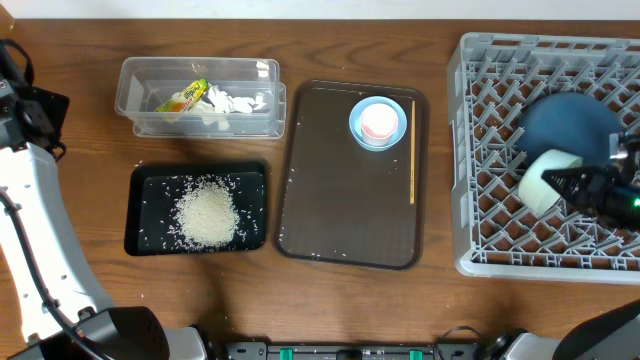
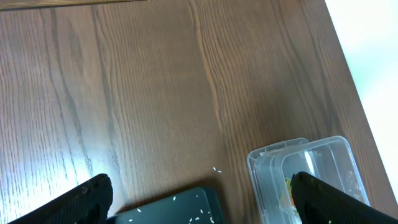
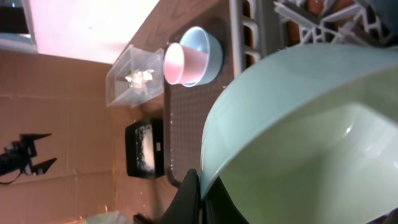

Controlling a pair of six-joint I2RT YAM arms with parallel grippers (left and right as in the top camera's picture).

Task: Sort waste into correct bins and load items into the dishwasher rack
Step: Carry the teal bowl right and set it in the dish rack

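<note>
My right gripper [image 1: 580,185] is shut on the rim of a light blue bowl [image 1: 545,180], held on its side over the grey dishwasher rack [image 1: 480,150]; the bowl fills the right wrist view [image 3: 298,137]. A dark blue plate [image 1: 565,125] stands in the rack behind it. The pink-white cup [image 1: 378,122] sits in a second light blue bowl [image 1: 360,108] on the brown tray [image 1: 340,190], with chopsticks [image 1: 413,152] beside. The clear container [image 1: 200,95] holds the yellow-green wrapper [image 1: 182,98] and white tissue [image 1: 232,102]. The black tray [image 1: 150,190] holds rice [image 1: 207,215]. My left gripper [image 2: 199,199] is open above the table.
The brown serving tray lies in the middle of the wooden table [image 1: 330,40]. My left arm [image 1: 30,200] runs down the left edge. A few stray rice grains [image 2: 215,168] lie between the black tray [image 2: 174,208] and the clear container [image 2: 311,168].
</note>
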